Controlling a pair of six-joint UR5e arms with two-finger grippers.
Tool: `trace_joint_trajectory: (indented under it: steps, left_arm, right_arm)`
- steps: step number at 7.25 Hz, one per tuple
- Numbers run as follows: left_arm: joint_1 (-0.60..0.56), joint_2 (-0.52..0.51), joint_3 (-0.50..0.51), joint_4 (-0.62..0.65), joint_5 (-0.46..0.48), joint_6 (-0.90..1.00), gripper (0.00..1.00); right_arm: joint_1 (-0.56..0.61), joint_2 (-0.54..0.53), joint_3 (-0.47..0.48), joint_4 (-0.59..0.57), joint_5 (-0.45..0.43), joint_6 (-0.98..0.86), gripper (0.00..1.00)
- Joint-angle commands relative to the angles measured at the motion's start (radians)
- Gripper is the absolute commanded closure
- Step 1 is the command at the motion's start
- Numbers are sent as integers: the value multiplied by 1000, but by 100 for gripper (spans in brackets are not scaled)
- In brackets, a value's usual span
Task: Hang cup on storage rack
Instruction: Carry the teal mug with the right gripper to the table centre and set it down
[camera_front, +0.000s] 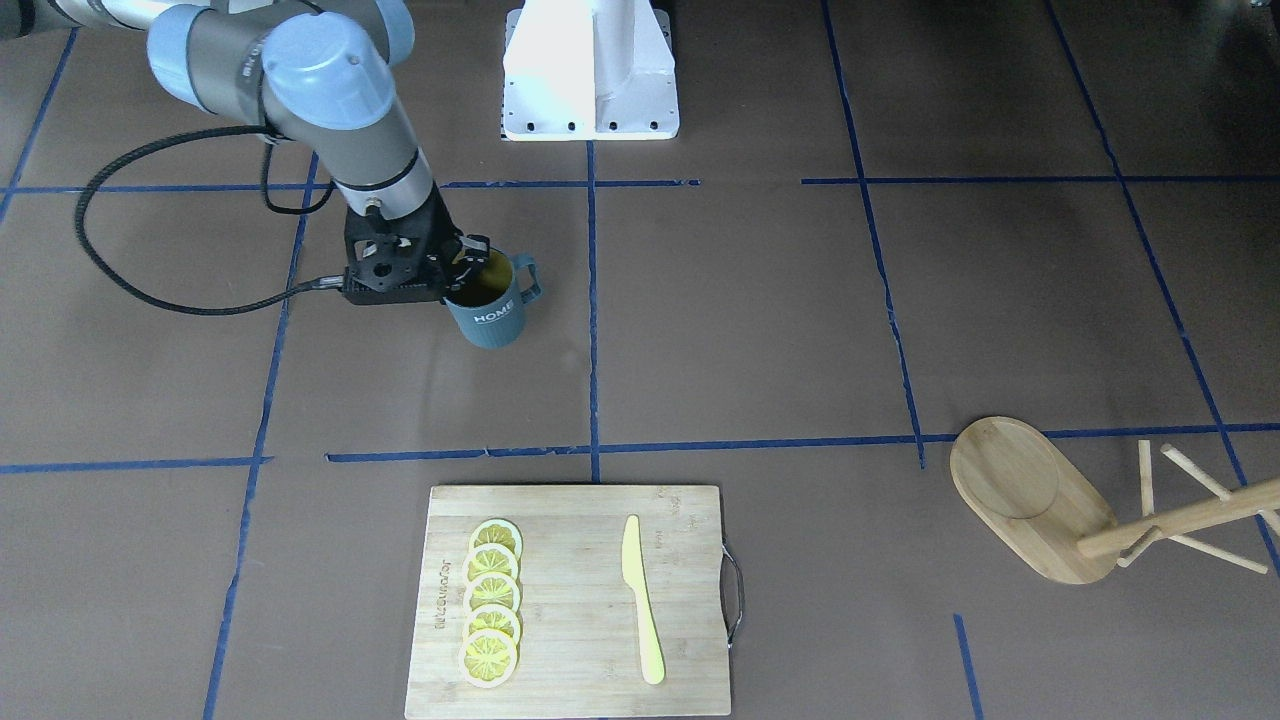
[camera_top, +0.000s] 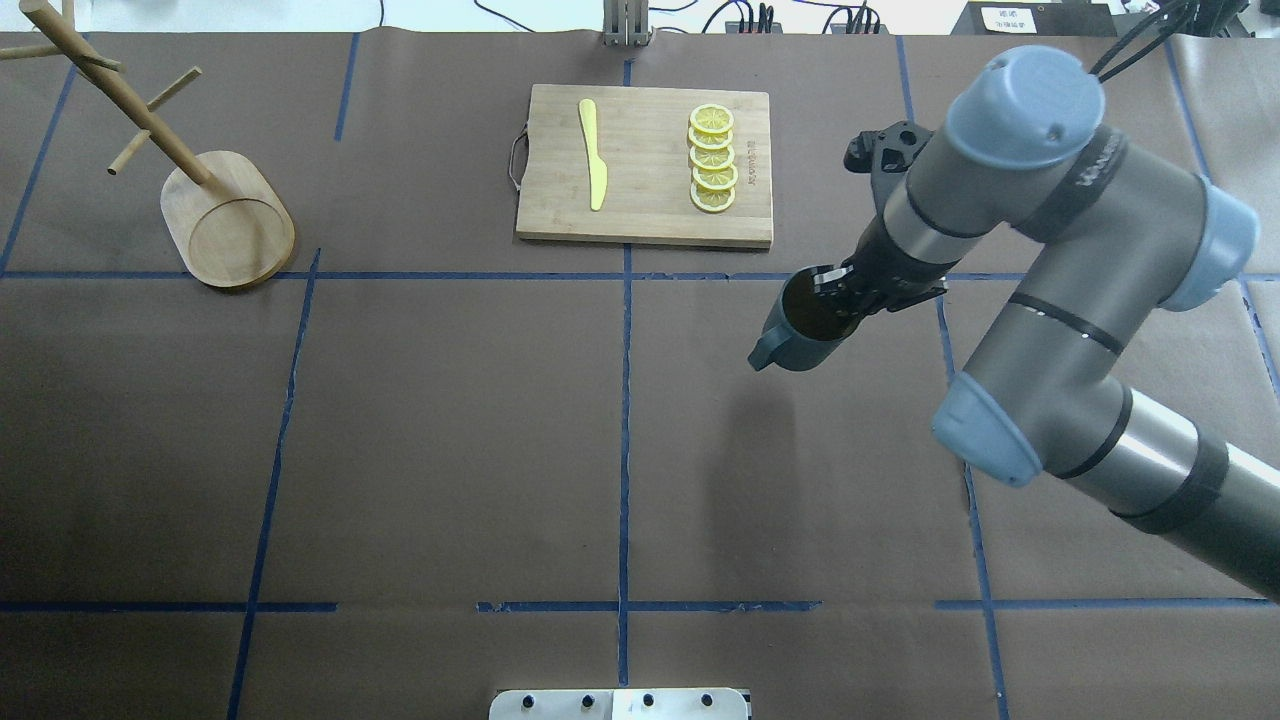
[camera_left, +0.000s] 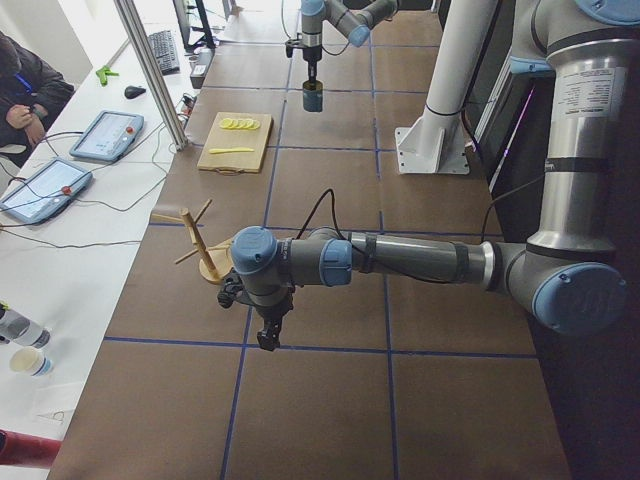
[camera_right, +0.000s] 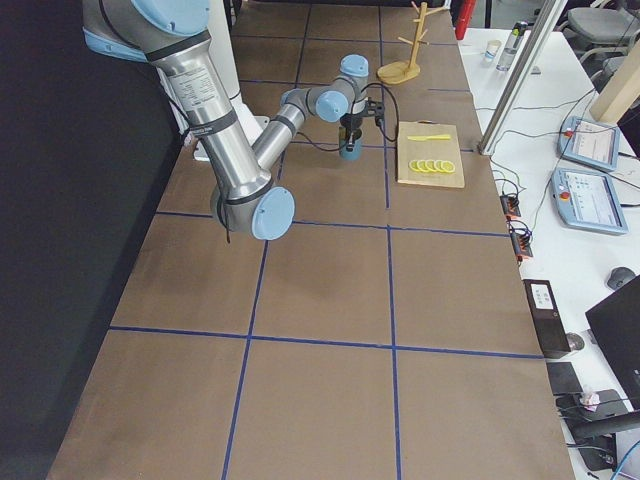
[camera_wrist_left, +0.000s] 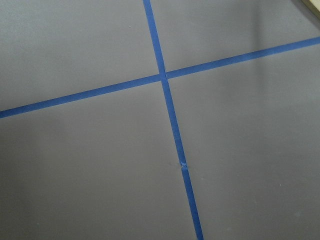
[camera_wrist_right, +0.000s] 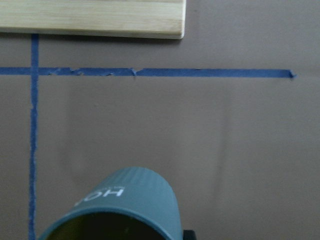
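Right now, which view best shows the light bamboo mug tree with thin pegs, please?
Overhead exterior: the light bamboo mug tree shows base, post and pegs large. Front-facing crops it; exterior right shows it tiny; exterior left, partly hidden.

Cup (camera_front: 490, 318) robot-side of cutting board (camera_front: 570, 650), toward right; rack (camera_front: 1030, 495) far left; lemon slices (camera_front: 492, 600), knife (camera_front: 640, 600) on board.
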Motion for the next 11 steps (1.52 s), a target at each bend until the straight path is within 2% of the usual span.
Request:
trace_joint_trajectory:
  steps: [1, 6, 7, 8, 10, 11]
  left_arm:
    - [1, 0, 1, 0, 0, 1, 0]
    - [4, 0, 7, 0, 0, 1, 0]
    - [4, 0, 7, 0, 0, 3, 0]
    - [4, 0, 7, 0, 0, 4, 0]
    - [4, 0, 7, -2, 0, 6, 0]
    - [4, 0, 7, -2, 0, 6, 0]
  right_arm:
    - [-60, 142, -139, 6, -52, 86, 100]
    - [-161, 154, -184, 31, -98, 167, 100]
    - [-165, 140, -191, 67, -98, 161, 90]
    - [-172, 134, -189, 72, -107, 161, 1]
    - [-166, 135, -169, 72, -113, 130, 0]
    - [-131, 135, -117, 62, -101, 126, 0]
